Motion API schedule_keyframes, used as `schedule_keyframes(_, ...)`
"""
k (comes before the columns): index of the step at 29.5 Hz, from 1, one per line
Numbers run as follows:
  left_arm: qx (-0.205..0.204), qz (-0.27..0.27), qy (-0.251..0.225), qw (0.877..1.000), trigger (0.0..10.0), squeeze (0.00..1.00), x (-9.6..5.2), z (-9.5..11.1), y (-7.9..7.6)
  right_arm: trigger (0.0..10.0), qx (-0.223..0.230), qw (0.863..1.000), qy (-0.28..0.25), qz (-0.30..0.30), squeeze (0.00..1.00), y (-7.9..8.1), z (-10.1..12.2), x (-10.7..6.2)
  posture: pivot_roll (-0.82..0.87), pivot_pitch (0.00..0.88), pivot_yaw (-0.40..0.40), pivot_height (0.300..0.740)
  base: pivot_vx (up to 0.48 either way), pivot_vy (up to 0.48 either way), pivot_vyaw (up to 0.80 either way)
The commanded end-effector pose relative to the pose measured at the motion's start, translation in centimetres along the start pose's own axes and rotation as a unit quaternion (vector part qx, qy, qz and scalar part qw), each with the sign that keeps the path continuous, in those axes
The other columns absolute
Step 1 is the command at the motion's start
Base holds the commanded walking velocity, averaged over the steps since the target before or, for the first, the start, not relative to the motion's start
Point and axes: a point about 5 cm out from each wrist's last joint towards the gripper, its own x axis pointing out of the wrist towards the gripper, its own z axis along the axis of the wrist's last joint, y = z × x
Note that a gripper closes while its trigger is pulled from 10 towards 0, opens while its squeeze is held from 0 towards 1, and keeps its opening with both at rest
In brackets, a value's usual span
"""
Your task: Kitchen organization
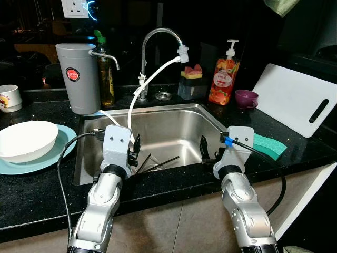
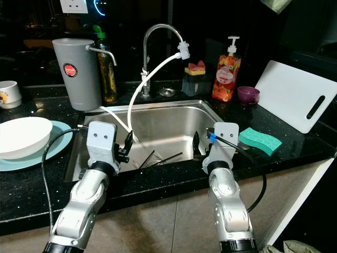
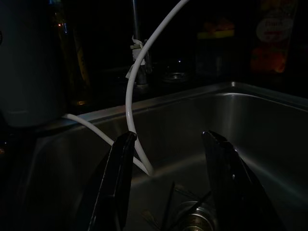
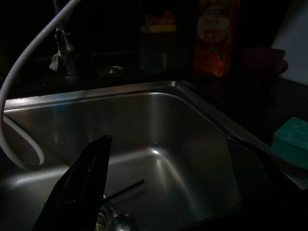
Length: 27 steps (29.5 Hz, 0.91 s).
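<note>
Left gripper poised over the near left edge of the steel sink, fingers spread well apart, holding nothing. Right gripper at the near right edge, likewise wide open and empty. Just ahead of the left gripper, a white hose drooping from the tap down into the basin, passing close by 1 finger in the left wrist view. On the basin floor, 2 or more thin dark sticks, probably chopsticks, lying crossed near the drain; likely the things to be tidied.

Further out on the black tabletop: a white bowl on a light blue plate to the left, a grey dispenser behind them, a green sponge just beside the right gripper, a soap bottle, a small purple cup and a white cutting board leaning at the right.

Risks, as judged from here:
- Snagging the hose on a left finger during a reach downward, dragging it or tugging the tap fitting.
- Thin sticks flat on smooth steel: easy to pinch only 1, or to have them skid away toward the drain.
- Fingers scraping or jamming against the sink wall on descent.
- Right arm sweeping outward and knocking the sponge off the edge.
- Dim light in both wrist views, making fine alignment uncertain.
</note>
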Motion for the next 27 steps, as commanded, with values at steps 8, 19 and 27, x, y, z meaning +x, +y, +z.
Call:
schedule_keyframes(8, 0.003, 0.001, 0.001, 1.0, 10.0, 0.0, 0.06, -0.05, -0.01, 10.0, -0.004, 1.0, -0.002, 0.005, 0.0, 0.15, 0.27, 0.17, 0.05, 0.041, -0.076, 0.74, 0.0, 0.0, 0.0)
schedule_keyframes(19, 0.004, 0.0, 0.002, 1.0, 10.0, 0.0, 0.04, -0.06, 0.01, 10.0, -0.003, 1.0, -0.001, 0.003, 0.0, 0.15, 0.19, 0.1, 0.05, 0.043, -0.074, 0.74, 0.0, 0.0, 0.0)
schedule_keyframes(27, 0.004, 0.0, 0.004, 1.0, 10.0, 0.0, -0.04, -0.11, 0.0, 10.0, -0.002, 1.0, 0.001, 0.002, 0.0, 0.12, 0.11, 0.02, 0.05, 0.049, -0.075, 0.74, 0.0, 0.0, 0.0)
